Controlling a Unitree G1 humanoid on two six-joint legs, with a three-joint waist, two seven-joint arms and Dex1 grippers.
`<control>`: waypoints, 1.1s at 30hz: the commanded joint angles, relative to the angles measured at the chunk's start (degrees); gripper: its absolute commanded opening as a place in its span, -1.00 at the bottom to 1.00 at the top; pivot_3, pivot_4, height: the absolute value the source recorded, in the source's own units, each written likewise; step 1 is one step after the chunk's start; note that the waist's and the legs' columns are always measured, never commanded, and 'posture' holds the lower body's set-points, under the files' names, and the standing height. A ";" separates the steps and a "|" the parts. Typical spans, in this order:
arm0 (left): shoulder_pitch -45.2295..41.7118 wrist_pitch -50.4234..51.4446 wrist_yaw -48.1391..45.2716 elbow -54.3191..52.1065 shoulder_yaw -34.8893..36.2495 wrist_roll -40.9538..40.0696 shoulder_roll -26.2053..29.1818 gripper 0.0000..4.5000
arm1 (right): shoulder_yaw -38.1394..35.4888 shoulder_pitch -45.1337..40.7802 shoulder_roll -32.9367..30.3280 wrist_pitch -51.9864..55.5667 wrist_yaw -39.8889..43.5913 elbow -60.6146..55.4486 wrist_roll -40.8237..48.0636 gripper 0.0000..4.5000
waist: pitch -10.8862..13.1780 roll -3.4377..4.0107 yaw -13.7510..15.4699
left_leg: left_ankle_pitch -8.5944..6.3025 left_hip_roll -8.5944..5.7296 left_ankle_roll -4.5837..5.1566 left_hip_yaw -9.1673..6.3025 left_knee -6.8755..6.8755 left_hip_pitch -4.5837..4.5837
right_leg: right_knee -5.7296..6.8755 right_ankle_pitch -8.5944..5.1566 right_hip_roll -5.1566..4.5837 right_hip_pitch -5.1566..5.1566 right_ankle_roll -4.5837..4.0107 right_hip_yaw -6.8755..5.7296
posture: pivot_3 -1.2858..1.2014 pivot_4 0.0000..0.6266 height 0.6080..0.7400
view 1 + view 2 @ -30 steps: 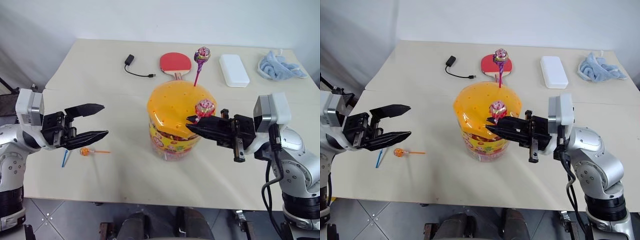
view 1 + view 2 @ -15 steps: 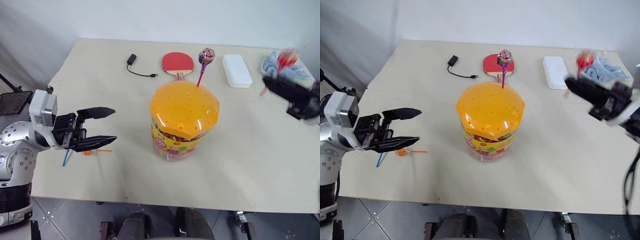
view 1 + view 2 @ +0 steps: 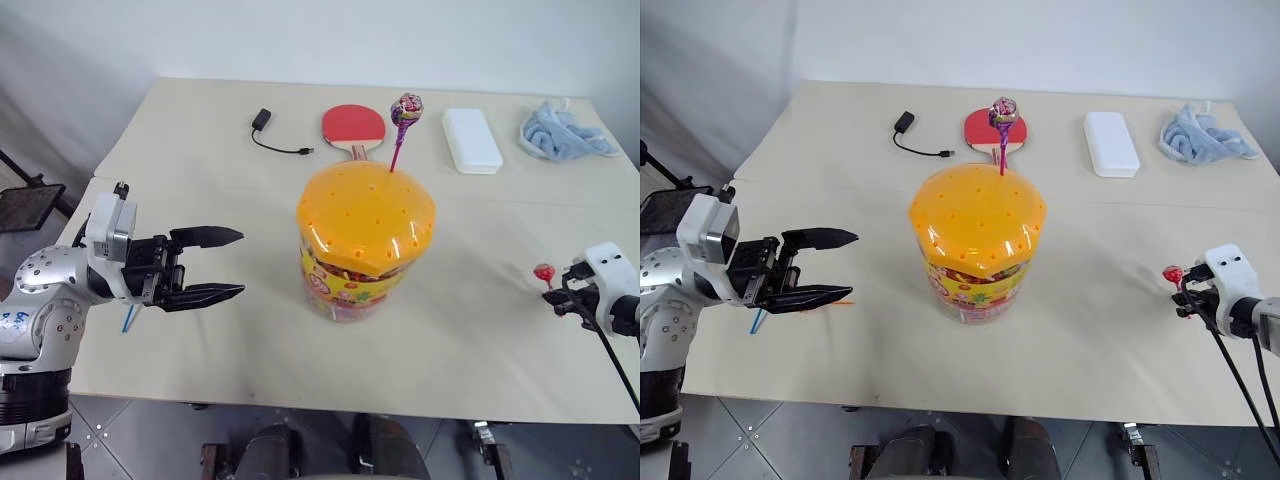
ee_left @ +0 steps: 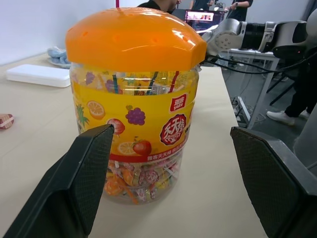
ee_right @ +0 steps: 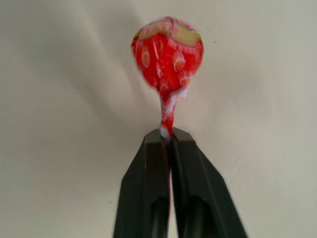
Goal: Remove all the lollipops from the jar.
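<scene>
The jar (image 3: pixel 365 240), clear with a domed orange lid and a fruit label, stands mid-table. A purple lollipop (image 3: pixel 406 108) sticks up from a hole at the lid's far side. At the table's right edge, low over the surface, my right gripper (image 5: pixel 168 135) is shut on the stick of a red lollipop (image 3: pixel 544 272). My left gripper (image 3: pixel 225 265) is open, level, and points at the jar from its left with a gap between them. Under the left gripper lie a blue stick (image 3: pixel 757 322) and an orange stick (image 3: pixel 840 301); their heads are hidden.
Along the table's far side lie a black adapter with cable (image 3: pixel 262 120), a red table-tennis paddle (image 3: pixel 353 125), a white box (image 3: pixel 471 140) and a blue cloth (image 3: pixel 560 132). In the left wrist view a person stands beyond the table.
My right gripper pulled the red lollipop off the jar's lid and swung it out to the table's right edge, lowering it. The left gripper stayed open and barely shifted.
</scene>
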 commanded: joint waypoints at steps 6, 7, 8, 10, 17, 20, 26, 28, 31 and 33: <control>-0.49 -0.52 -0.40 1.02 2.40 -0.07 1.80 0.78 | -8.64 3.84 0.89 -8.10 3.31 0.13 -2.68 0.41 | -0.01 -0.02 0.10 | 0.00 0.00 0.00 0.00 -0.02 -0.02 | -0.02 0.00 0.04 0.00 0.00 -0.02 | 0.03 -0.52 1.00; -0.31 -0.46 -0.48 1.18 2.71 -0.11 2.05 0.78 | -10.50 4.40 0.26 -10.77 5.27 -0.01 -2.56 0.56 | 0.00 0.00 0.09 | 0.00 0.00 0.00 0.01 -0.03 -0.02 | -0.02 0.00 0.06 -0.01 0.00 -0.01 | 0.03 -0.52 1.00; -0.19 -0.53 -0.55 1.47 2.93 -0.04 2.29 0.78 | -12.42 4.71 -0.25 -13.85 8.33 -0.33 -1.83 0.69 | 0.02 0.03 0.07 | 0.00 -0.01 0.00 0.03 -0.03 -0.02 | -0.02 0.00 0.10 -0.02 0.01 0.00 | 0.03 -0.52 1.00; -0.10 -0.86 -0.70 2.24 3.13 0.17 2.64 0.78 | -16.01 4.21 -0.19 -19.96 14.95 -1.64 0.67 0.97 | 0.06 0.10 0.04 | 0.00 -0.02 0.00 0.05 -0.03 -0.01 | -0.02 0.01 0.29 -0.02 0.03 0.00 | 0.03 -0.52 1.00; -1.77 -1.55 0.15 3.76 2.99 -0.23 1.23 0.78 | -11.92 -12.80 6.52 -15.46 21.12 -16.03 16.08 0.97 | 0.09 0.21 -0.88 | -0.05 0.29 -0.12 0.10 0.00 0.09 | 0.00 0.01 0.66 -0.02 0.02 0.21 | 0.03 -0.52 1.00; -2.22 -1.42 0.78 3.33 2.85 -0.22 0.61 0.78 | -4.39 -22.85 13.89 -11.03 16.21 -20.30 18.15 0.97 | 0.09 0.22 -0.87 | -0.09 0.44 -0.23 0.09 0.05 0.09 | 0.00 0.00 0.68 -0.04 -0.06 0.28 | 0.03 -0.52 1.00; -2.40 -0.44 2.45 2.09 3.97 -1.51 -0.35 0.78 | 2.14 -34.13 23.82 -6.03 12.30 -18.87 19.79 0.97 | 0.10 0.23 -0.34 | -0.10 0.32 -0.24 0.01 0.04 -0.15 | 0.09 -0.03 0.73 -0.25 -0.14 0.15 | 0.03 -0.52 1.00; -2.13 -0.27 2.88 1.54 4.20 -1.84 -0.50 0.78 | 2.91 -36.13 25.96 -4.96 11.96 -18.71 20.62 0.97 | 0.10 0.22 -0.50 | -0.10 0.27 -0.21 0.01 0.05 -0.15 | 0.08 -0.02 0.70 -0.23 -0.13 0.15 | 0.03 -0.52 1.00; -1.39 0.12 4.16 0.50 5.03 -2.81 -1.08 0.78 | 3.83 -37.44 27.22 -3.55 13.33 -18.71 21.28 0.97 | 0.10 0.22 -0.54 | -0.09 0.25 -0.19 0.01 0.05 -0.14 | 0.09 -0.02 0.69 -0.23 -0.11 0.14 | 0.03 -0.52 1.00; -1.01 0.29 4.99 -0.08 5.64 -3.38 -1.47 0.78 | 4.23 -37.66 27.42 -3.44 14.02 -18.60 21.07 0.90 | 0.10 0.22 -0.63 | -0.09 0.27 -0.19 0.02 0.05 -0.14 | 0.09 -0.02 0.69 -0.23 -0.11 0.15 | 0.03 -0.52 1.00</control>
